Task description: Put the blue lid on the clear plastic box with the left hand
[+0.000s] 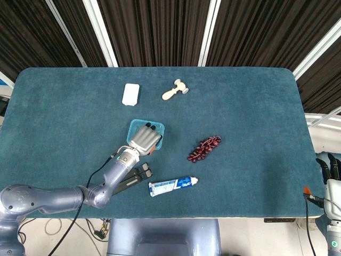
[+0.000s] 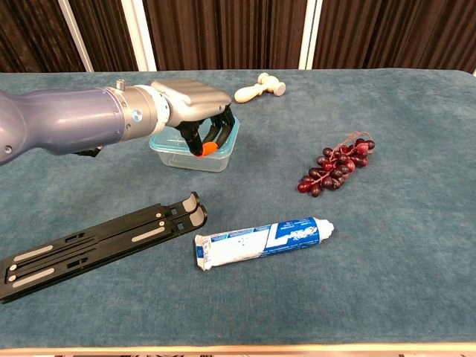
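The left hand lies palm down over the clear plastic box, its fingers curled over the blue lid that sits on the box; whether they press the lid or merely touch it cannot be told. The box stands near the middle of the teal worktop. Just in front of it lie a black slotted metal bracket and a blue-and-white toothpaste tube. A bunch of dark red grapes lies to the box's right, well apart. Farther back are a small wooden mallet and a white rectangular block. The right hand hangs off the worktop's edge, fingers slightly spread, holding nothing.
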Available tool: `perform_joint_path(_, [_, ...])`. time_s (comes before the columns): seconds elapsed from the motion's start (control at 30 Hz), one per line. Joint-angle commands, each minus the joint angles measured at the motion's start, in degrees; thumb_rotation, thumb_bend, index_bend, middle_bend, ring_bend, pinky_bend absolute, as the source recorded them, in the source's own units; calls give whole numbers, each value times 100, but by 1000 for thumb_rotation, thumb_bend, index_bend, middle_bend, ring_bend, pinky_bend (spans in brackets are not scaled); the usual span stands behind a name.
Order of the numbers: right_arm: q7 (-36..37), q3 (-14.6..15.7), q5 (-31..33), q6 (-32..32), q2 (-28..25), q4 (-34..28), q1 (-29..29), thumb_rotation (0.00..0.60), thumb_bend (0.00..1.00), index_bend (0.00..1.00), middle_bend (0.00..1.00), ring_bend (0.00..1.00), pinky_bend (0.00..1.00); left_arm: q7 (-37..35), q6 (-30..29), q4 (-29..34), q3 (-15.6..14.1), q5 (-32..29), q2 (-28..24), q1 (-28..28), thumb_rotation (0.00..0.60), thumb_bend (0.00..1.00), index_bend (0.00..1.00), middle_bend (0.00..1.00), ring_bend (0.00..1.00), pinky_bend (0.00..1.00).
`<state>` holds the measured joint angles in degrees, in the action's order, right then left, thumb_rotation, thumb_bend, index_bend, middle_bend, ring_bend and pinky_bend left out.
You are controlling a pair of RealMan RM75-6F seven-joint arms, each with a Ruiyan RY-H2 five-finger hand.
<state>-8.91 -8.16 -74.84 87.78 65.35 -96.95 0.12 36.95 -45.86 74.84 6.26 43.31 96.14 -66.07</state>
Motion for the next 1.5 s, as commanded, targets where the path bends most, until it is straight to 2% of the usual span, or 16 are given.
perform_joint_path(0.03, [2, 0, -4, 3, -2, -2, -1, 600, 291, 166, 40, 29, 0, 2, 5, -36, -10, 9, 44, 5, 600, 563, 702, 565, 244, 207])
perform_joint_path(1.07, [7, -2, -13, 10, -15, -10, 0, 600, 291, 165, 40, 29, 0, 242, -11, -412, -127, 126, 322, 103, 600, 561, 702, 559, 244, 208])
perform_joint_path(1.2, [5, 1, -27, 19, -12, -4, -1, 600, 291, 166, 40, 29, 0, 175, -106, -274, 4, 157, 229, 114, 600, 561, 703, 559, 244, 208])
perform_joint_path(1.33, [0, 4, -24, 7, -11, 3, 4, 600, 292, 166, 40, 29, 0, 30, -371, 156, 270, 313, -69, 134, 600, 560, 694, 555, 244, 208])
perform_joint_path(1.43, [-6, 8, -39, 12, -6, 14, 6, 600, 292, 166, 40, 29, 0, -96, -646, 615, 477, 424, -407, 211, 600, 550, 586, 510, 235, 208])
perform_joint_path(1.5, [-9, 9, -44, 15, -3, 20, 6, 600, 292, 166, 40, 29, 0, -113, -887, 947, 563, 464, -674, 313, 600, 535, 430, 411, 189, 200])
